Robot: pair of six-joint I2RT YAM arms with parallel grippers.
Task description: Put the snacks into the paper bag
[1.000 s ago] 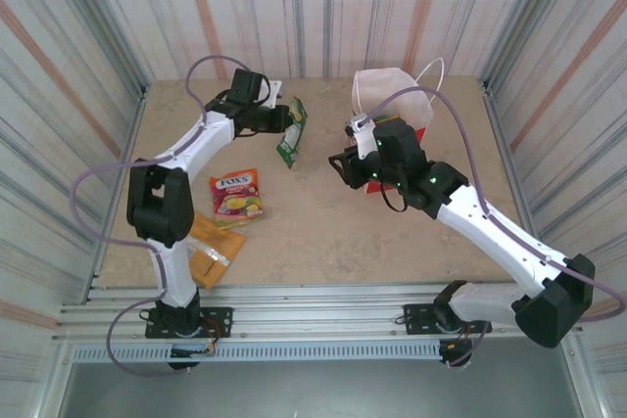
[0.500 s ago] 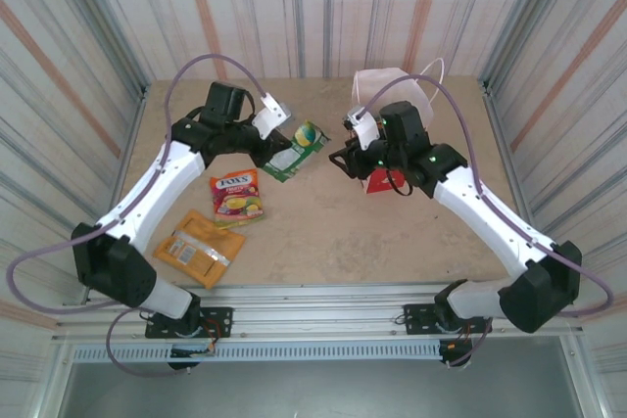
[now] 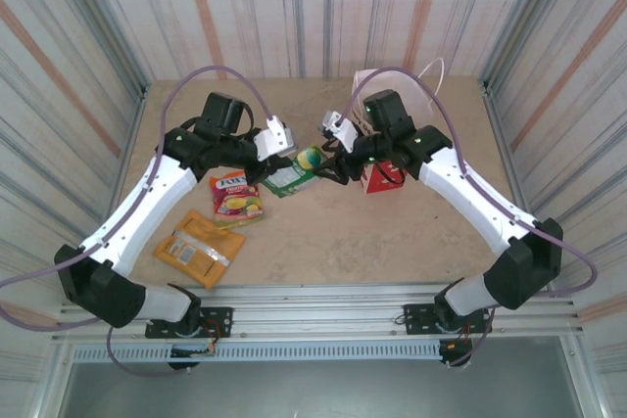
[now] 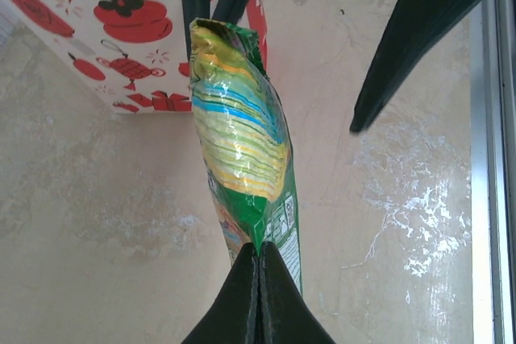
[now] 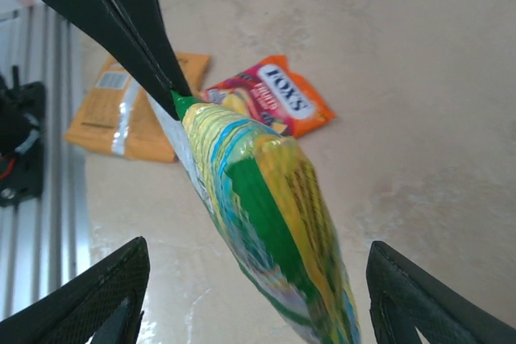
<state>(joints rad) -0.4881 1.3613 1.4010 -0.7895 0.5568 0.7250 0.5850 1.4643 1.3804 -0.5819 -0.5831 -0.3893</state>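
There are three snacks to see: one shiny green snack packet [image 3: 291, 178] in the middle, one flat red and yellow candy bag [image 3: 238, 194] just left of it, and one flat orange pouch [image 3: 199, 247] at the near left. There is one red paper bag with white shapes [image 3: 377, 181], on the right.

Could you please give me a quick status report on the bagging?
Left gripper shut on glossy green snack packet, held off the table. Right gripper open, straddling its free end. Red-and-white printed paper bag stands close beyond.
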